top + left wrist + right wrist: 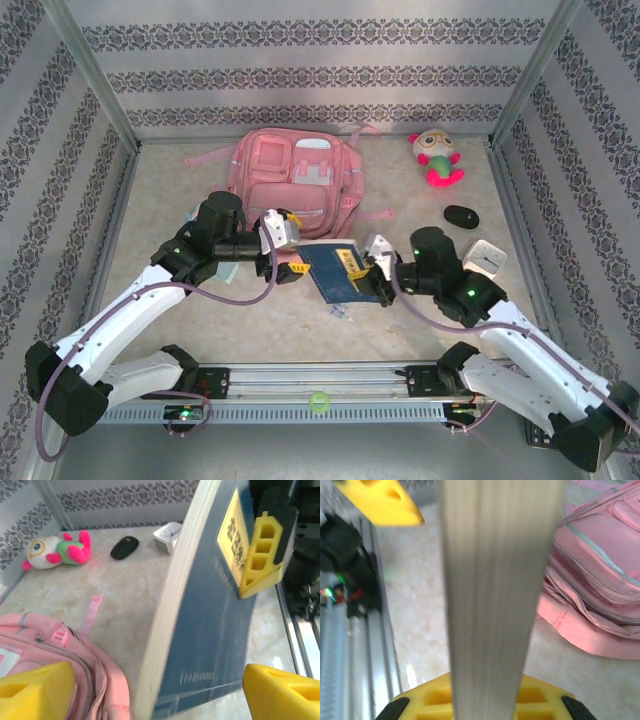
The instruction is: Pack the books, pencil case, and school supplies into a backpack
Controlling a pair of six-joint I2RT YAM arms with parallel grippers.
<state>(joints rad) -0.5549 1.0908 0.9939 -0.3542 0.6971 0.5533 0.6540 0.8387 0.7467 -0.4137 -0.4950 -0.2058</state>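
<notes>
While your right gripper (362, 270) pinches the navy book (338, 272) at the centre of the top view, your left gripper (293, 243) stands spread on both sides of it. You have packed nothing yet, it seems: the pink backpack (297, 180) lies just beyond, at upper centre.

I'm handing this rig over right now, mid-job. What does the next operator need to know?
The left gripper is open, fingers straddling the navy book without clamping. The right gripper is shut on the book, holding it tilted on edge. The pink backpack lies at the far side, behind the book; nothing visibly packed. A small clear packet lies on the table near the book. Left: book into backpack, then loose supplies.
</notes>
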